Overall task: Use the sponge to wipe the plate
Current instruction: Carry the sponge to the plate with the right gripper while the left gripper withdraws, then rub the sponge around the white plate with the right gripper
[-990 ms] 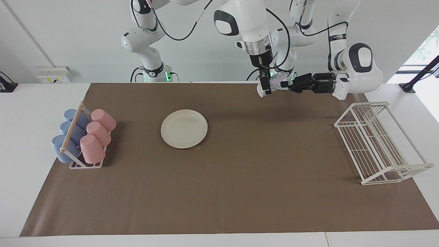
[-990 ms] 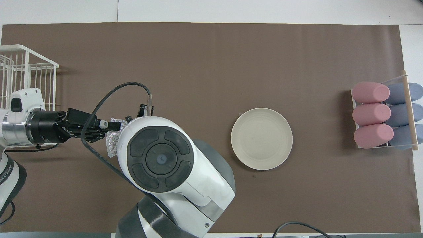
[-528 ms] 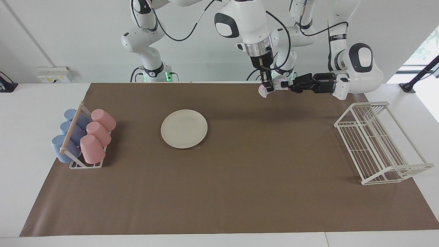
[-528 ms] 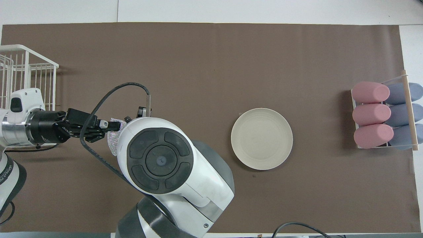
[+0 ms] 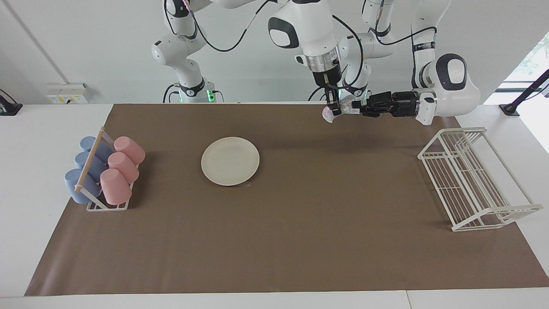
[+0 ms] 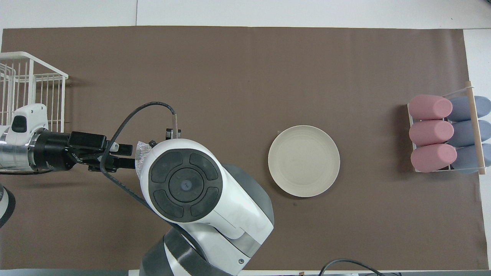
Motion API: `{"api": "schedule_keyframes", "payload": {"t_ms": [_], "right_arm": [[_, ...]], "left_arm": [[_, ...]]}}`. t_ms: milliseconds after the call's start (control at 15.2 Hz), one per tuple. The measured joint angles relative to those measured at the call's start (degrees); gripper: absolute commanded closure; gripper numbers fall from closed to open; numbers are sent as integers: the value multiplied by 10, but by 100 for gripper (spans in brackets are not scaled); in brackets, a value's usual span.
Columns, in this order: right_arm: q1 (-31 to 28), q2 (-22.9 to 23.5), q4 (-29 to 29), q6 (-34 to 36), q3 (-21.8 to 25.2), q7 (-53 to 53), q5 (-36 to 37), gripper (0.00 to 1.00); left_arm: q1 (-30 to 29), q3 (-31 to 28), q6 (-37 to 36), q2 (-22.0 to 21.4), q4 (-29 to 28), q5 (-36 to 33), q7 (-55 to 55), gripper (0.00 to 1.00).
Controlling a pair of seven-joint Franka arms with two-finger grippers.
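Sponge (image 5: pixel 332 112) now in right end effector (image 5: pixel 332 107) alone

The sponge (image 5: pixel 332 112) is a shiny, wrinkled silvery mesh. The plate (image 5: pixel 230 161) has a smooth, matt cream surface and rests on a matt brown paper-like mat (image 5: pixel 274 240). The rack (image 5: pixel 472 180) is white coated wire; the cups (image 5: pixel 122 169) look like matt plastic.

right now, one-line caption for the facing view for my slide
Right tool holds the sponge in mid-air beside the left tool, plate waiting on the brown mat.
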State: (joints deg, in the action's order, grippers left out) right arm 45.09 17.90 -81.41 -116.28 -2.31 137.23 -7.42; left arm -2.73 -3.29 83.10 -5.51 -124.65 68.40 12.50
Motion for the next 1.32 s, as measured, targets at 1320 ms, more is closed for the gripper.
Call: {"api": "schedule_keyframes", "payload": {"t_ms": [1320], "right_arm": [[-273,-144,-416,-72,6,-645,-7,100]], "left_arm": [[-28,6,152,-3,88,-398,-37,0]]}}
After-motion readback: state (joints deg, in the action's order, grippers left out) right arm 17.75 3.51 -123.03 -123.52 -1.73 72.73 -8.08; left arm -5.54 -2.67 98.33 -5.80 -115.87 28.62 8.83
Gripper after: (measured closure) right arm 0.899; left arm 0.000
